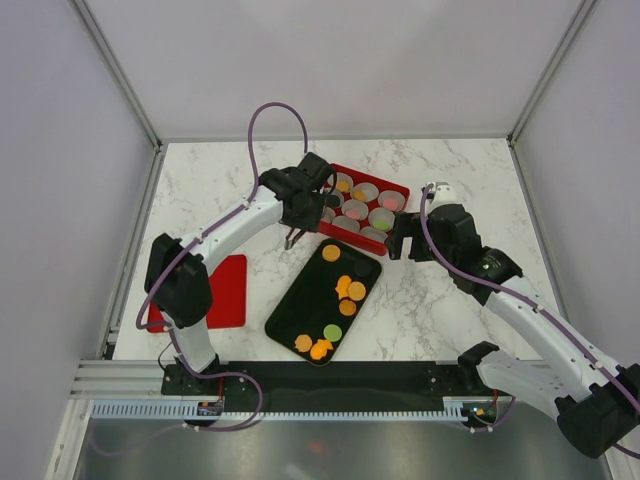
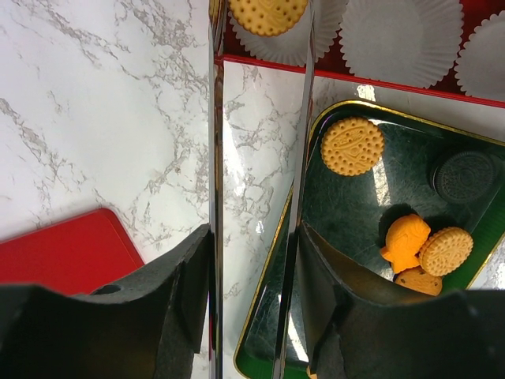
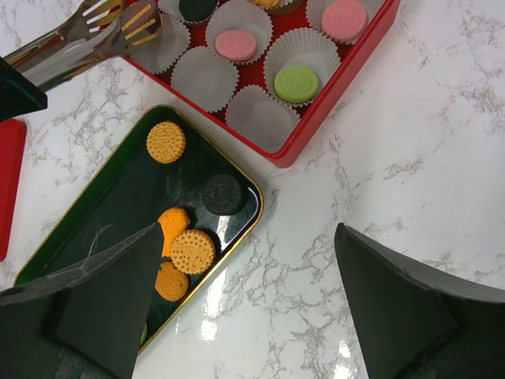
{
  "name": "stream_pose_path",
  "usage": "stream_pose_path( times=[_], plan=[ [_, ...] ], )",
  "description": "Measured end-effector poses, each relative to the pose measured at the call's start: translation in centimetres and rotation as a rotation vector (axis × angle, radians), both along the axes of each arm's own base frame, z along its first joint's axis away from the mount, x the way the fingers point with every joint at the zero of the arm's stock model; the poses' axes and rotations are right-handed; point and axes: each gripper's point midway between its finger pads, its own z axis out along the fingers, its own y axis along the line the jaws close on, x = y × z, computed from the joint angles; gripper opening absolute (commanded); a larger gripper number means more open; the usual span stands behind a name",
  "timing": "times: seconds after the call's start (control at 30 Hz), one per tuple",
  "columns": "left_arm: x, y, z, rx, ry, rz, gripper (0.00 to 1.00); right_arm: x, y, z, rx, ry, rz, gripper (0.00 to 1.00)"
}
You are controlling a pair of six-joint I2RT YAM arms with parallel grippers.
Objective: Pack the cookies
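Left tool [image 2: 252, 237] — tongs [image 3: 118, 30] over red box [image 3: 339, 77]

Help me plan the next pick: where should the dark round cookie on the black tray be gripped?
Grip the dark round cookie across its rim, from straight above: it lies flat on the black gold-edged tray, clear of the orange cookies, so only its edge is free.

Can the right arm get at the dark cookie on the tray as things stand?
Probably yes. The right gripper hangs open close by the dark cookie, which lies uncovered on the tray; the tongs are off at the box.
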Motion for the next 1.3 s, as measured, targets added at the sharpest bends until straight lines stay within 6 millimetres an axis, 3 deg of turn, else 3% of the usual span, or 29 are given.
stream_pose_path(
  times=[1.1, 1.3],
  plan=[
    [-0.6, -0.1, 2.4, -0.048, -0.036, -0.032, 0.53, 0.2, -0.4, 0.0, -0.013, -0.007, -0.023, 0.98],
    [-1.5, 0.3, 4.4, -0.083, -0.069, -0.04, 0.53, 0.3, -0.5, -0.2, -0.018, -0.002, -0.025, 0.98]
  ],
)
